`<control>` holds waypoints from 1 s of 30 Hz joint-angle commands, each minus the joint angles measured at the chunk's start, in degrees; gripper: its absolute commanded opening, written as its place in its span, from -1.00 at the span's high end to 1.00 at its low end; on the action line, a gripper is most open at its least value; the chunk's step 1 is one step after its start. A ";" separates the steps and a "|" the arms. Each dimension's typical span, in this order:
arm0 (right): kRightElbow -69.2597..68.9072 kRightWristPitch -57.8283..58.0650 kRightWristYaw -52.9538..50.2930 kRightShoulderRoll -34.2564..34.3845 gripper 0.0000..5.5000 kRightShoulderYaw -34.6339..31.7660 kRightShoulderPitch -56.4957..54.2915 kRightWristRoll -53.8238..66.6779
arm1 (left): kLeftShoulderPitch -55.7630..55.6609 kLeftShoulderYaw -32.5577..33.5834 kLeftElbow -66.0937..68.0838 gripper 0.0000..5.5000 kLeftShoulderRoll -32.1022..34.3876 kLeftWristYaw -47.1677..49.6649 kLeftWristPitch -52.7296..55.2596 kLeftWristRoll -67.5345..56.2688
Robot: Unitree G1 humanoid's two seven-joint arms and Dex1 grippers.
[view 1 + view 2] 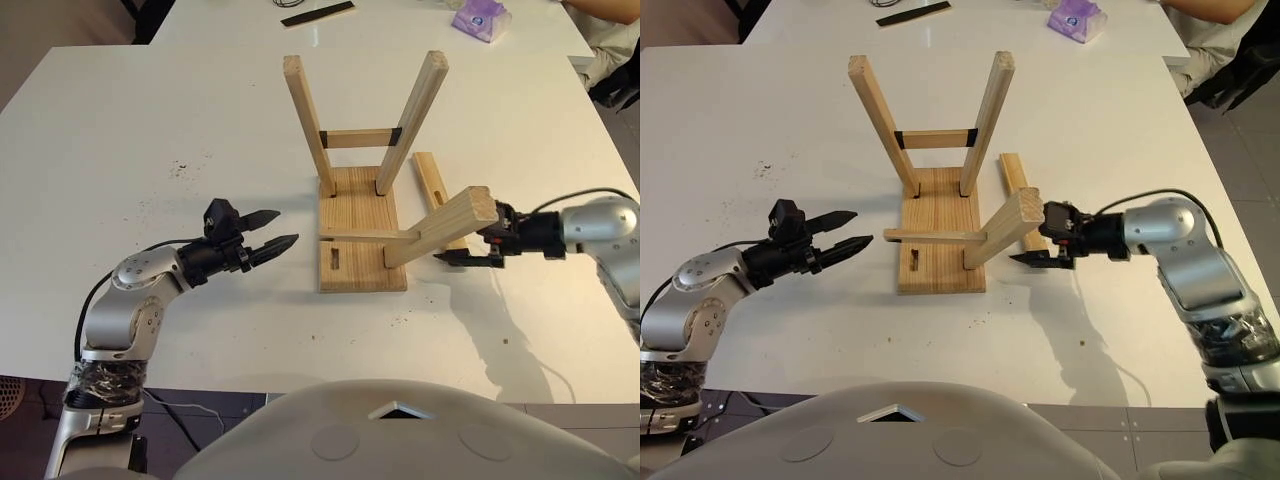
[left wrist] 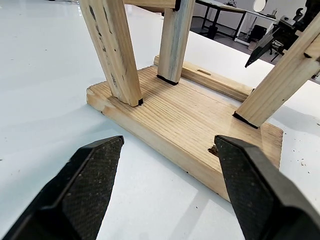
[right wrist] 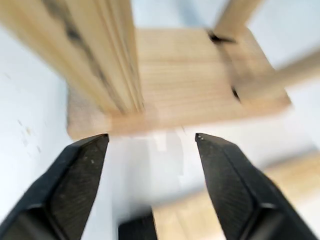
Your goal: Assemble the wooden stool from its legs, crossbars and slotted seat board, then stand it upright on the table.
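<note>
1. Stool seat board of pale slotted wood lay flat on white counter, two upright wooden legs in far slots.
2. Third wooden leg leaned tilted in near slot.
3. Left pincer gaped wide, empty, left of board.
4. Right pincer wide apart, empty, just beside tilted leg's top.

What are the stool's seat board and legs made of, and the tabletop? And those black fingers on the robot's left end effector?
Seat board and legs: likely pale bare softwood; clear grain, no gloss. Table: smooth white laminate or paint, faintly reflective; can't tell which. Left end effector fingers: black, finely grained, perhaps rubber or textured plastic.
</note>
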 commanded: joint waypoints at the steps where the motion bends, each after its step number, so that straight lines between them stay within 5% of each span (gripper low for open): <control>1: -11.86 7.18 -14.12 6.20 -0.44 -5.36 13.25 -2.28 | 1.91 1.18 -1.84 -0.23 -0.15 2.06 0.09 0.62; 5: -14.14 14.71 -30.06 19.30 -0.44 -8.18 17.40 -2.18 | 1.39 1.90 -2.14 -0.23 -0.93 5.04 1.31 0.66; 10: -9.76 16.81 -39.33 27.32 -0.44 -8.43 14.89 -3.23 | -0.31 1.65 -3.36 -0.23 -1.65 6.90 2.70 -0.33; 24: -3.37 15.90 -40.39 30.33 -0.44 -5.87 14.65 -3.26 | -1.86 -0.09 -5.74 -0.23 -3.30 8.64 4.71 -0.64; 30: -1.57 14.06 -39.55 31.75 -0.13 -5.24 14.73 -2.43 | -2.61 -0.19 -5.62 -0.23 -3.58 9.86 4.91 -0.46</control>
